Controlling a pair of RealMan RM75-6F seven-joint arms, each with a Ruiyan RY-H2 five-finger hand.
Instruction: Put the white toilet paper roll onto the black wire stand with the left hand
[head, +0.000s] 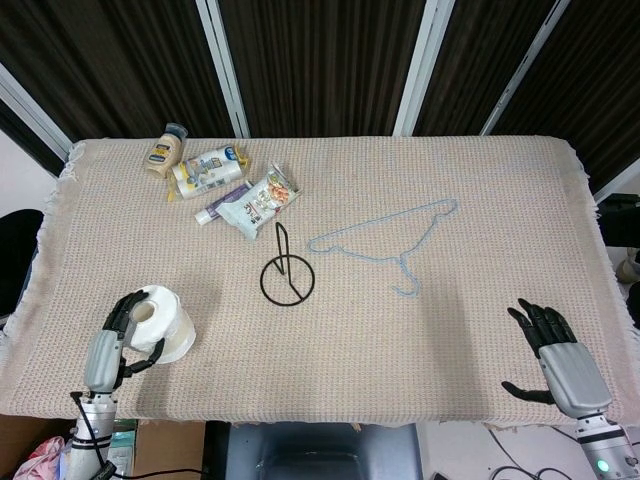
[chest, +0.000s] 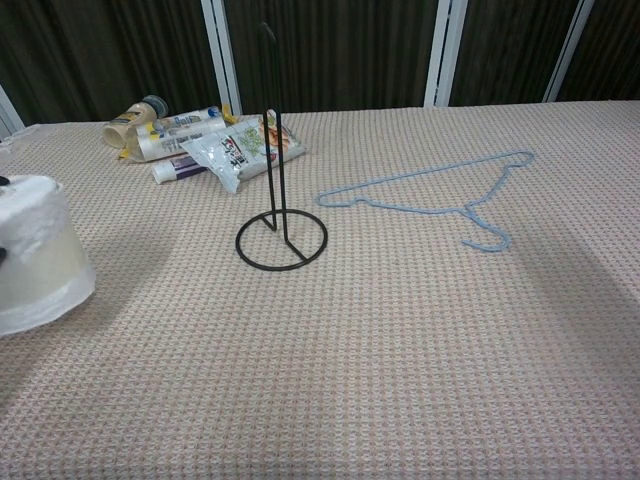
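The white toilet paper roll (head: 160, 320) is at the table's front left, its hole facing up; in the chest view the roll (chest: 38, 255) shows at the left edge. My left hand (head: 108, 345) grips it from the left side, fingers curled over its rim. The black wire stand (head: 286, 272) stands upright at the table's middle, its ring base (chest: 282, 243) flat on the cloth and its tall post (chest: 269, 120) free. My right hand (head: 558, 355) rests at the front right with fingers spread, holding nothing.
A blue wire hanger (head: 392, 240) lies flat right of the stand. A sauce bottle (head: 164, 152), a tube, a lying bottle (head: 208, 170) and a snack packet (head: 259, 200) cluster at the back left. A beige woven cloth (head: 450, 330) covers the table.
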